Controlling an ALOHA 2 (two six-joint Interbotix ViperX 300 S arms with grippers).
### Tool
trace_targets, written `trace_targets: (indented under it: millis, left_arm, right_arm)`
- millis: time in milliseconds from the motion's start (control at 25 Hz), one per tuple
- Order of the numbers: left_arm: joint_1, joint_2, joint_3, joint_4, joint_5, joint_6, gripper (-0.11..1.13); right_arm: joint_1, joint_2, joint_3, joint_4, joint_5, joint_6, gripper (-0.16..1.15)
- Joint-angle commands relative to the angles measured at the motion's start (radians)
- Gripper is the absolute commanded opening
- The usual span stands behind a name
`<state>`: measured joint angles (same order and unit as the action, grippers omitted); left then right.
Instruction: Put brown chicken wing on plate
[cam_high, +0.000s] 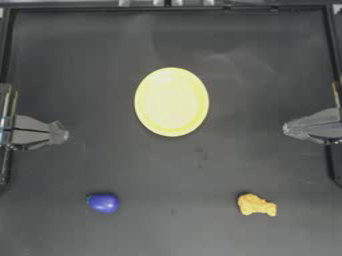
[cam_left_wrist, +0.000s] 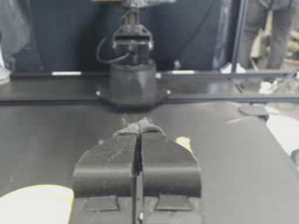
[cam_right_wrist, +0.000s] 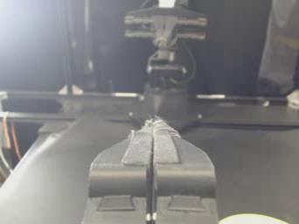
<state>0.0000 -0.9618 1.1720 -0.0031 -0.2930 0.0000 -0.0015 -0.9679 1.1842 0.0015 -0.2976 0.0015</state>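
Wing: brown chicken wing (cam_high: 256, 205) lay loose on the table (cam_high: 280, 55), untouched.
Plate: plate (cam_high: 172, 102) sat bare, awaiting it.
Hands: left hand (cam_high: 61, 134) and right hand (cam_high: 287, 128) parked, jaws together.

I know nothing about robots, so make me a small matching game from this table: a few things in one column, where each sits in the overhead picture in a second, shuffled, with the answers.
Things:
1. plate
2. brown chicken wing
3. blue-purple toy eggplant
4. left tool

Places in the overhead view:
A. lower left of the table
B. left edge, jaws shut, holding nothing
C. middle of the table
D. lower right of the table

Pairs: 1-C, 2-D, 3-A, 4-B. The right tool waits shut at the right edge.
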Motion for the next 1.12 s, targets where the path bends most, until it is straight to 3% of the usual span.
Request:
trace_targets:
  millis: [40, 120, 280, 400, 480, 560, 720, 800, 960, 1120]
  left_arm:
    - [0.000, -0.018, -0.005, 0.000, 0.000, 0.008, 0.00]
    - [0.000, -0.025, -0.006, 0.000, 0.014, 0.009, 0.05]
    - [0.000, -0.025, -0.012, 0.000, 0.040, 0.011, 0.07]
    - [0.000, -0.021, -0.014, 0.000, 0.041, 0.009, 0.15]
    - [0.000, -0.018, -0.012, 0.000, 0.043, 0.011, 0.31]
    - [0.000, -0.017, -0.012, 0.000, 0.046, 0.011, 0.55]
    - [0.000, -0.015, -0.014, 0.000, 0.051, 0.011, 1.07]
    - [0.000, -0.015, -0.014, 0.000, 0.055, 0.009, 1.06]
    - [0.000, -0.015, -0.017, 0.000, 0.077, 0.009, 0.98]
    - [0.000, -0.015, -0.021, 0.000, 0.091, 0.008, 1.02]
  right_arm:
    - [0.002, 0.006, -0.006, -0.011, -0.006, 0.000, 0.01]
    - [0.002, 0.006, -0.003, -0.011, -0.002, 0.000, -0.01]
    - [0.002, 0.006, -0.008, -0.012, 0.011, 0.000, 0.09]
    - [0.002, 0.006, -0.012, -0.014, 0.029, -0.006, 0.17]
    - [0.002, 0.006, -0.015, -0.021, 0.032, -0.009, 0.28]
    - [0.002, 0.006, -0.017, -0.034, 0.035, -0.009, 0.46]
    - [0.000, 0.006, -0.020, -0.031, 0.044, -0.009, 0.94]
    - [-0.003, 0.006, -0.021, -0.029, 0.054, -0.009, 1.07]
    - [-0.002, 0.006, -0.048, -0.023, 0.137, -0.006, 0.99]
    - [-0.003, 0.008, -0.137, 0.011, 0.385, 0.000, 0.99]
